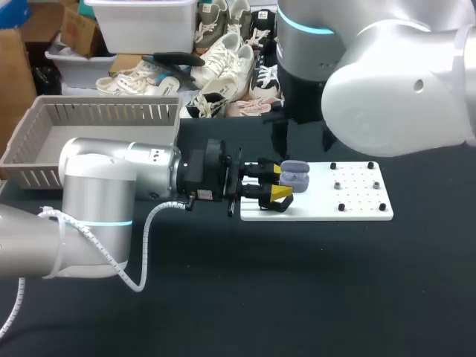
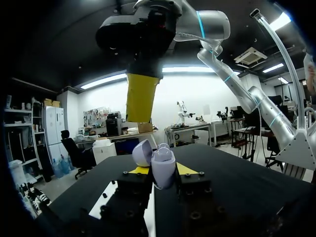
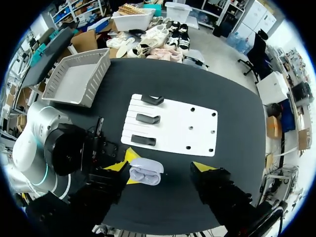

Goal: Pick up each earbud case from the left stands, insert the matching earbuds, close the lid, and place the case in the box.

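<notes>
My left gripper (image 1: 279, 186) is shut on a lavender earbud case (image 1: 295, 178) and holds it just over the left end of the white board (image 1: 349, 201). In the left wrist view the case (image 2: 163, 165) stands between the yellow fingertips (image 2: 139, 170) with its lid (image 2: 143, 152) swung open. My right gripper (image 3: 158, 170) hangs directly above the case (image 3: 145, 171), open wide, both fingers apart from it. One of its yellow fingers (image 2: 141, 98) shows over the case. Whether earbuds sit in the case's two wells I cannot tell.
Three black stands (image 3: 148, 118) line the board's left side and several small black pegs (image 1: 357, 186) dot its right half. A grey slatted basket (image 1: 97, 111) sits at the table's back left. Dark table surface lies in front of the board.
</notes>
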### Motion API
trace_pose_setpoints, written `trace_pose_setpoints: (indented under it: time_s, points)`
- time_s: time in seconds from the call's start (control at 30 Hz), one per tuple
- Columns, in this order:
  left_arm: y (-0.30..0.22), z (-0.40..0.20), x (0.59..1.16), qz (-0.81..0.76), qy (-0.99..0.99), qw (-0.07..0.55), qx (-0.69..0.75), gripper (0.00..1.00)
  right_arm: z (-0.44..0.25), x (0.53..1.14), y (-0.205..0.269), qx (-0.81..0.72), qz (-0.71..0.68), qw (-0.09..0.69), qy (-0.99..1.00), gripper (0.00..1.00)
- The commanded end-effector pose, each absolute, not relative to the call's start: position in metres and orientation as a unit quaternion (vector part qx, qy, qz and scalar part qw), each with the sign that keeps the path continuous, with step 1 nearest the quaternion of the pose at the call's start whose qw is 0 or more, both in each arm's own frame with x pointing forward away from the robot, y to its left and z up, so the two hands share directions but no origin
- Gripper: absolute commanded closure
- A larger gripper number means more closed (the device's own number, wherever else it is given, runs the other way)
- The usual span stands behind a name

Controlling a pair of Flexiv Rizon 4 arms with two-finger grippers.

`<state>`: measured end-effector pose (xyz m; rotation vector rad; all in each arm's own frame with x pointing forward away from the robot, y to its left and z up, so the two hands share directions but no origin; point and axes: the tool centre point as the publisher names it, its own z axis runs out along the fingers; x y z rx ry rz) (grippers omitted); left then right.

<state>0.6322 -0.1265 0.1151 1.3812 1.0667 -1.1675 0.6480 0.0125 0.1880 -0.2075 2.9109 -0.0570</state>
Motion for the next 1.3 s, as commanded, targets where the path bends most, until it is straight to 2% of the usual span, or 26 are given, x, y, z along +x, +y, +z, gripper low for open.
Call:
trace_pose_setpoints:
  time_s: [0.03,0.43,1.3]
  points:
    - [-0.126,0.114,0.633,-0.483,0.44,0.498,0.57,1.0,0.184,0.659,0.001,-0.039,-0.024,0.121,0.992,0.0]
    - [-0.126,0.114,0.633,-0.483,0.44,0.498,0.57,1.0,0.159,0.682,-0.015,0.0,-0.047,0.102,0.994,0.0]
    - [-0.126,0.114,0.633,-0.483,0.44,0.498,0.57,1.0,0.153,0.645,-0.019,-0.02,-0.028,0.077,0.996,0.0]
